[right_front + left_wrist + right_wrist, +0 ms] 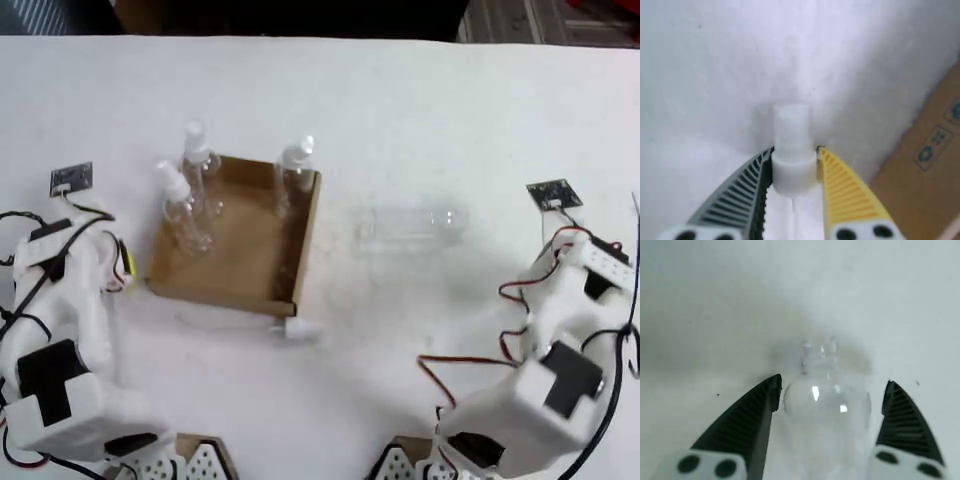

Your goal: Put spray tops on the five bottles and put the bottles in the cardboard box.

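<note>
Gripping spray top (791, 130) in left gripper (794, 152), near box (308, 235). Straddling bottle (827, 405) with right gripper (832, 383), jaws apart, no pinch yet. Risks: squirting slick bottle away by closing off-centre; seating top crooked. Lying loose: second bottle (410, 225) at 3 o'clock of box, spare top (300, 328) at 5.

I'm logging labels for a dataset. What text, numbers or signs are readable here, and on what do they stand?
Cardboard box: blue printed symbols on its side, too blurred to read.
Dark tag and second dark tag on the table: markings too small to read.
Clear bottle and spray top: no print visible.
Nothing can be quoted.
</note>
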Action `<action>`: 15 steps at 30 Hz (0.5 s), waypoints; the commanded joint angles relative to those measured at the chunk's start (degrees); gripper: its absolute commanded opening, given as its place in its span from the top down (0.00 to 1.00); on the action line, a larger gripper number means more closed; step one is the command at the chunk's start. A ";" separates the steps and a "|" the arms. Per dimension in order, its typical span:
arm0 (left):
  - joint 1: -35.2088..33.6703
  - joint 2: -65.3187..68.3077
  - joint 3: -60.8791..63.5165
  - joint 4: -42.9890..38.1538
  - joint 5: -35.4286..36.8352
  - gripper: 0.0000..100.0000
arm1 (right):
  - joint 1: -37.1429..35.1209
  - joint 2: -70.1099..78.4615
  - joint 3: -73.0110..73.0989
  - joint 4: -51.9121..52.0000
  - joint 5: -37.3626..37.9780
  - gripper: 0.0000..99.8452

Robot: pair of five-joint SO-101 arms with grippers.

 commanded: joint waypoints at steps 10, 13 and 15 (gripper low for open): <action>0.31 -3.21 -0.35 -0.70 -0.79 0.98 | 2.68 -2.24 -14.15 15.69 13.54 0.72; 0.31 -3.21 -0.35 -0.70 -0.79 0.98 | 4.09 -7.87 -9.05 15.60 17.14 0.72; 0.31 -3.21 -0.35 -0.70 -0.79 0.98 | 4.18 -11.82 -4.31 14.29 19.87 0.72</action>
